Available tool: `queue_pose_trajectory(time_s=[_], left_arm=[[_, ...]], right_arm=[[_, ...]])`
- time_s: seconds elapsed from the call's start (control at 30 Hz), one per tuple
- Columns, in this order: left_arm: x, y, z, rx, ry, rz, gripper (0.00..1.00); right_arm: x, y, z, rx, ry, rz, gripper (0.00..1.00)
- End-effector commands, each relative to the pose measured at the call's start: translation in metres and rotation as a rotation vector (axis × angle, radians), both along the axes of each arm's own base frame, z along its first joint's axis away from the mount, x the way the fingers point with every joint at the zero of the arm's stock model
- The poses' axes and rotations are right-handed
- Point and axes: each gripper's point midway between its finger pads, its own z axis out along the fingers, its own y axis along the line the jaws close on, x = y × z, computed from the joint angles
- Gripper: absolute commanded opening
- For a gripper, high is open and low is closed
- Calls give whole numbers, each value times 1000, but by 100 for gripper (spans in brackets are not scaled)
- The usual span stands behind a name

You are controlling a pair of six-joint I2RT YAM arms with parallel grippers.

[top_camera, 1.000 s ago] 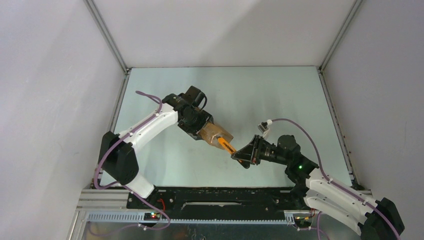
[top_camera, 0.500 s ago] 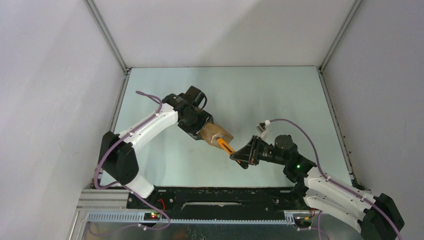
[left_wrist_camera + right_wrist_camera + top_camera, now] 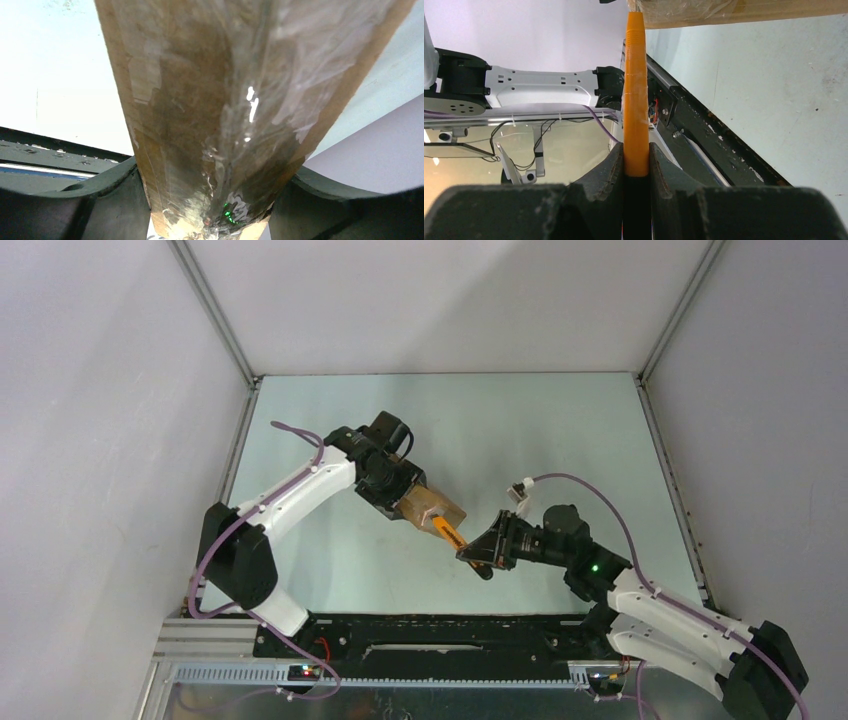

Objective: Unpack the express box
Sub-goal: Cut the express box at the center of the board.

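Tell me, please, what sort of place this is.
Probably a lab robot cell: plain white walls with aluminium rails enclose a pale table, and the left arm and right arm are bolted at its near edge.

Table [image 3: 560,430]: pale grey-green matte top; the right wrist view shows small dark specks and scuffs on it.
Back wall [image 3: 400,310]: plain white panel standing at the table's far edge.
Left wall [image 3: 100,440]: plain pale grey panel along the table's left edge.
Right wall [image 3: 770,440]: matching pale grey panel along the right edge.
Corner posts [image 3: 215,310]: silver metal profiles rising from the two far corners.
Front rail [image 3: 430,632]: black scratched strip across the table's near edge.
Slotted duct [image 3: 440,676]: grey, running just below the front rail.
Light: soft and even, with a darker diagonal patch on the back wall's upper right.
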Motion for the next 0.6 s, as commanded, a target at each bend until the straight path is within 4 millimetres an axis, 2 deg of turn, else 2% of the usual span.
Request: queue_pose_trajectory(time_s=[0.0, 0.27, 0.57], left_arm=[[-11, 0, 7, 15, 49, -16, 17], [-18, -2, 6, 25, 61, -38, 17], [-25, -7, 2, 26, 71, -57, 17]], right_arm=[[4, 8, 23, 14, -69, 26, 0], [2, 20, 20, 13, -55, 98, 0], [12, 25, 23, 14, -55, 92, 0]])
